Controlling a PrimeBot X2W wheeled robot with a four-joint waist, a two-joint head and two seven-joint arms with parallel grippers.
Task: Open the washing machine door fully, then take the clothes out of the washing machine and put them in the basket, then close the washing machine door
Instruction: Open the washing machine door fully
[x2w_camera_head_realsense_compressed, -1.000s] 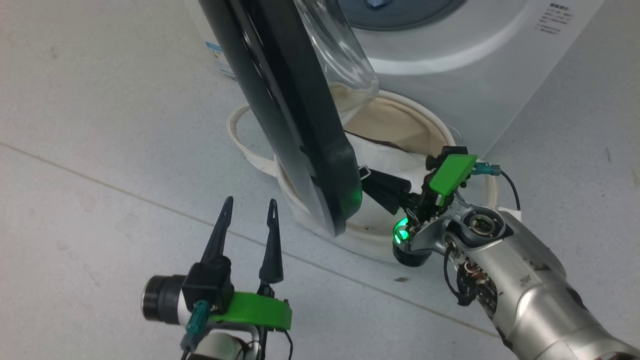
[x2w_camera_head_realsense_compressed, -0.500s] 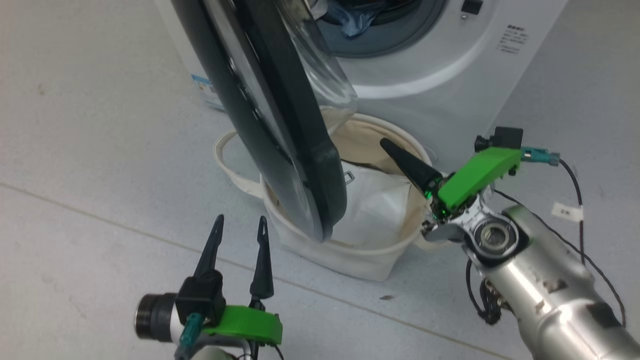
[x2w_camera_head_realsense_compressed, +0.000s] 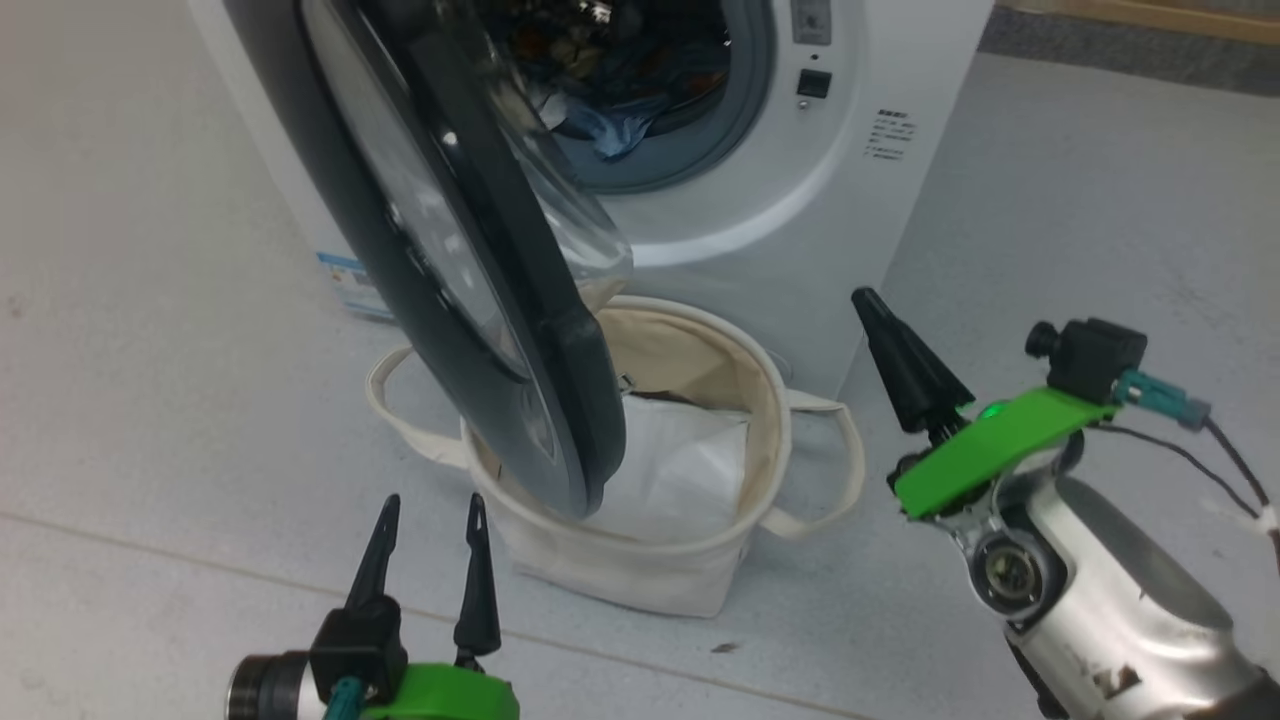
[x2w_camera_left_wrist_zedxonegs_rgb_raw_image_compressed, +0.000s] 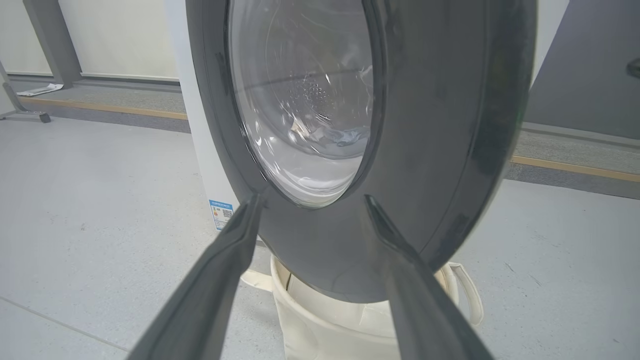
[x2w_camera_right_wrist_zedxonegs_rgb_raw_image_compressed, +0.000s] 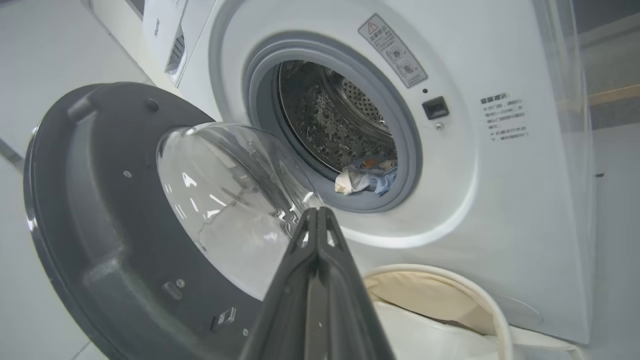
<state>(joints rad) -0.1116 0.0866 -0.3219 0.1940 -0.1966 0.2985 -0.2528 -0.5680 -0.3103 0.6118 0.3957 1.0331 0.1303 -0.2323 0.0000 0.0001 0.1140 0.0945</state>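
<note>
So far only the first step looks under way. In the head view the washing machine door (x2w_camera_head_realsense_compressed: 565, 390) stands swung out at 11 o'clock, seemingly not fully, overhanging the basket (x2w_camera_head_realsense_compressed: 640, 575) at centre. The clothes (x2w_camera_head_realsense_compressed: 610, 135) lie in the drum of the washing machine (x2w_camera_head_realsense_compressed: 850, 210) at 12 o'clock; emptying and closing remain. The left end effector (x2w_camera_head_realsense_compressed: 432, 500), at 7 o'clock, has its fingers apart and empty. The right end effector (x2w_camera_head_realsense_compressed: 862, 296), at 4 o'clock, is pressed together on nothing. There is one machine, one door and one two-handled basket holding one white sheet (x2w_camera_head_realsense_compressed: 680, 475); the garments are too bunched to count.
</note>
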